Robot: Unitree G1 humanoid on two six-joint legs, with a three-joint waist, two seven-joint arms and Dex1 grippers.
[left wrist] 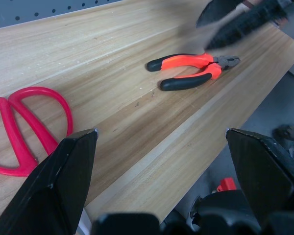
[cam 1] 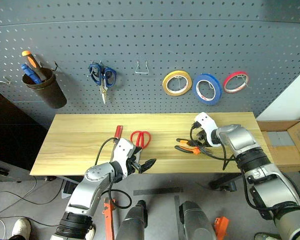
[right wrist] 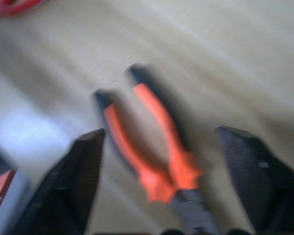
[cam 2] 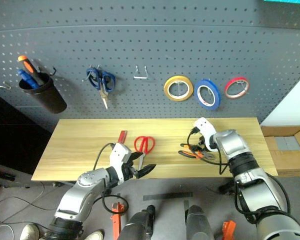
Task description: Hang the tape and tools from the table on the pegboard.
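Where the head camera looks down over both arms, the table of pale yellowish wood runs below the dark grey pegboard. On the board the blue tape already hangs from a hook, a ring with a pale core, between a yellow tape ring and a thin red tape ring. Further left hang blue-handled scissors and a dark cup holding screwdrivers. On the wood lie the red-handled scissors, handles toward the board, the red-handled screwdriver just to their left, and the pliers with orange-and-black handles near the front right. The left gripper hangs at the table's front edge, fingers spread and empty. The right gripper points down at the pliers.

From the left wrist, the two black fingers stand wide apart with nothing between them. Beyond them the scissors' red loops lie flat on the grain, and the pliers rest well apart from them, grey nose pointing away from the scissors.

From the right wrist, the right gripper's fingers are spread wide on either side of the pliers, which lie on the wood between them with orange handles tipped in black; whether the fingers touch them cannot be told.
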